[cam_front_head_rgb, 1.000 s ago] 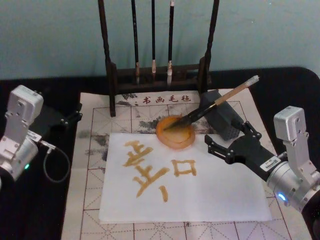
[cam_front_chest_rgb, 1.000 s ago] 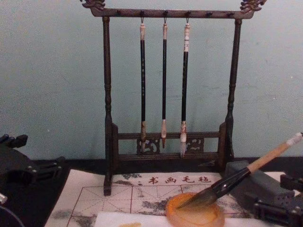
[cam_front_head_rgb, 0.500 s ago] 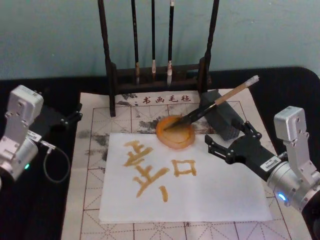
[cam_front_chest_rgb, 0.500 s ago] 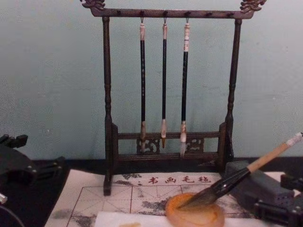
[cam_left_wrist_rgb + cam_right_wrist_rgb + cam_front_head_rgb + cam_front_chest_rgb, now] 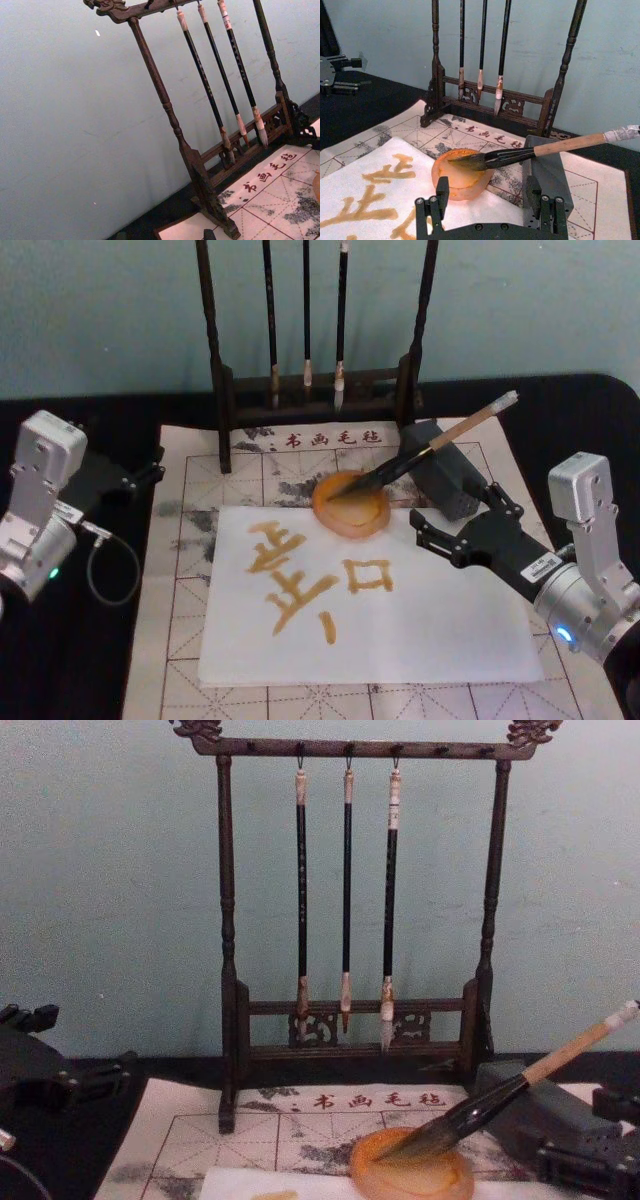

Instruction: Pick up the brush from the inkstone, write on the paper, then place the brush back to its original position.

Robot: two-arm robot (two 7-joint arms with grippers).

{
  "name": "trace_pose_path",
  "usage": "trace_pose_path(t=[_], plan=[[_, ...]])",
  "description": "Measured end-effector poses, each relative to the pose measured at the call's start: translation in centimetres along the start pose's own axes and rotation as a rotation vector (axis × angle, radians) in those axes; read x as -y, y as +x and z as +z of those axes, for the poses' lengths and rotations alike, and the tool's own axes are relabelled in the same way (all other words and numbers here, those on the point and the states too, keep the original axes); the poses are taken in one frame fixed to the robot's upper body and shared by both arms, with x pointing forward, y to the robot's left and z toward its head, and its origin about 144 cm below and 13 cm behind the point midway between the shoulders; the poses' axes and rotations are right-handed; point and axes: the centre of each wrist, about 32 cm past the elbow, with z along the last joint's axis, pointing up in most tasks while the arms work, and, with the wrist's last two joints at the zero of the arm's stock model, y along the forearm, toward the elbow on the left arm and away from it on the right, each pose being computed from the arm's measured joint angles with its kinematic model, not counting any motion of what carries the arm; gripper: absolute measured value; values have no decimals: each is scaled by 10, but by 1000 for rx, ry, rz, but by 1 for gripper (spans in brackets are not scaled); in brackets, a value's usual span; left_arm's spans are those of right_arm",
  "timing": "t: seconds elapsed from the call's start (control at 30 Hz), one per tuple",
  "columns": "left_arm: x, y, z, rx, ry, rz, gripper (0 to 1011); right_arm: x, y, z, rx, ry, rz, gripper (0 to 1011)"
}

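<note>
Nearest, toward the right front of the black tabletop (image 5: 560,420): the right gripper (image 5: 452,524), fingers spread wide and holding nothing, hovering over the right edge of the white paper (image 5: 400,630) and aimed toward the dish. In the right wrist view, both fingers (image 5: 440,197) standing apart, with the dish between them farther on.

At the left edge of the tabletop: the left gripper (image 5: 150,472), parked beside the mat, well apart from everything else; its fingers are apart.

In the middle, lying on a beige gridded mat (image 5: 180,640): the paper, marked with amber-brown brushstrokes (image 5: 300,575).

Just beyond the paper's far edge: the round orange inkstone (image 5: 350,505), sitting partly on the paper's far edge. Resting across it: the brush (image 5: 440,440), dark bristles down in the dish, tan handle tilted up and away to the right, propped on a grey block (image 5: 445,475) standing just right of the dish. Whitish end cap sticking out past the block.

Farthest back, at the rear edge of the mat: a dark wooden rack (image 5: 228,920) with three thin brushes (image 5: 346,870) hanging from its top bar, against a pale teal wall (image 5: 110,870).
</note>
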Motion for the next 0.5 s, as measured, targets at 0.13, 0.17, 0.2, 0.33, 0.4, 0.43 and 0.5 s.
trace_pose_path(t=[0.13, 0.17, 0.2, 0.33, 0.4, 0.43, 0.5], plan=[[0, 0, 0, 0, 0, 0, 1001, 0, 0, 0, 0, 0, 0, 1000], [0, 0, 0, 0, 0, 0, 1001, 0, 0, 0, 0, 0, 0, 1000], [0, 0, 0, 0, 0, 0, 1001, 0, 0, 0, 0, 0, 0, 1000], [0, 0, 0, 0, 0, 0, 1001, 0, 0, 0, 0, 0, 0, 1000], [0, 0, 0, 0, 0, 0, 1001, 0, 0, 0, 0, 0, 0, 1000], [0, 0, 0, 0, 0, 0, 1001, 0, 0, 0, 0, 0, 0, 1000], [0, 0, 0, 0, 0, 0, 1001, 0, 0, 0, 0, 0, 0, 1000]])
